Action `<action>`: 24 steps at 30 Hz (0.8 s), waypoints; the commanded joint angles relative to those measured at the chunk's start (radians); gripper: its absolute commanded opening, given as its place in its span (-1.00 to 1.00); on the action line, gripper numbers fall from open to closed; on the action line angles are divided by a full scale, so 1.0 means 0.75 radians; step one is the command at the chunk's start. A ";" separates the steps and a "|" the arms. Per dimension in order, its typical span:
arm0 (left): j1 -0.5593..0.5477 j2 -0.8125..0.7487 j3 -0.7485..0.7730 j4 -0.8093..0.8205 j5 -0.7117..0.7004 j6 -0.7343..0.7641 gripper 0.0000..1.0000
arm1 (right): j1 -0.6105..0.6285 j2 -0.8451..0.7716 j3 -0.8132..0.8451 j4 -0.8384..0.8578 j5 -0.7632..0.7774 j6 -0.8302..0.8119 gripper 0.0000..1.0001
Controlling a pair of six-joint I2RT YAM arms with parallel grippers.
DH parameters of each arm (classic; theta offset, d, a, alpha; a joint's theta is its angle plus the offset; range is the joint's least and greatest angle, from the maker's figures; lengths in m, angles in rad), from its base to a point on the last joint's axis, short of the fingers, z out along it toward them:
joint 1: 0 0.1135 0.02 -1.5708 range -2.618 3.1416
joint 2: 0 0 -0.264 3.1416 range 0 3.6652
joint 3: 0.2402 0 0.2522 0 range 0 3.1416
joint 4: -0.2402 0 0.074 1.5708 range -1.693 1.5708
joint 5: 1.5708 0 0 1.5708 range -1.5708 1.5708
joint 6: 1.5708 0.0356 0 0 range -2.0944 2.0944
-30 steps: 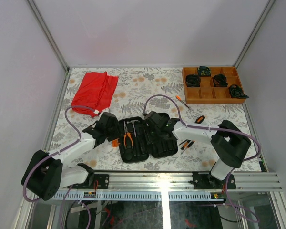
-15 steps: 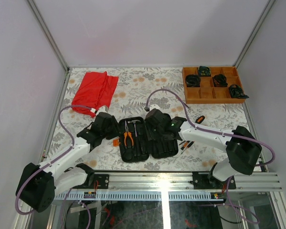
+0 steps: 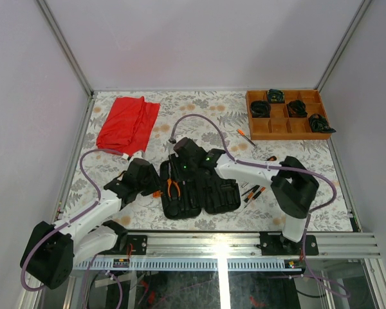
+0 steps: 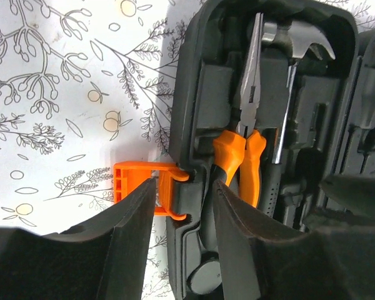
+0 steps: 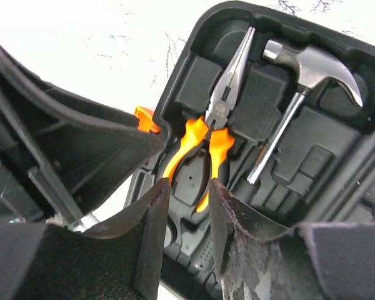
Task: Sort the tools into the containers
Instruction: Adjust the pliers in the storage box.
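The black tool case (image 3: pixel 209 193) lies open at the table's near middle. Orange-handled pliers (image 3: pixel 173 188) (image 4: pixel 247 144) (image 5: pixel 209 137) and a silver-headed hammer (image 4: pixel 300 44) (image 5: pixel 312 65) rest in its left half. My left gripper (image 3: pixel 153 188) (image 4: pixel 182 206) is partly open over the case's left wall, beside the orange latch (image 4: pixel 134 184). My right gripper (image 3: pixel 180 166) (image 5: pixel 184 187) hovers open over the pliers' handles with nothing between its fingers. Screwdrivers lie on the table right of the case (image 3: pixel 254 191), and further back (image 3: pixel 246 137) (image 3: pixel 270 158).
A wooden compartment tray (image 3: pixel 289 134) with black coiled bundles stands at the back right. A red cloth (image 3: pixel 128 122) lies at the back left. The side walls close in on both sides of the patterned table.
My right arm has swung left, from above the case's right half to above its left half. My left gripper has shifted slightly nearer along the case's left edge.
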 commanded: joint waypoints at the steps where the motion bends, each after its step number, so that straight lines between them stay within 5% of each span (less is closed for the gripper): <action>1: 0.003 -0.028 -0.038 0.040 0.022 0.001 -0.21 | 0.009 0.101 0.134 0.003 -0.042 0.011 -0.25; 18: 0.003 -0.016 -0.068 0.077 0.058 -0.002 -0.32 | 0.012 0.339 0.349 -0.145 0.045 -0.049 -0.34; 24: 0.004 -0.016 -0.076 0.094 0.070 -0.002 -0.50 | 0.019 0.396 0.389 -0.235 0.093 -0.084 -0.40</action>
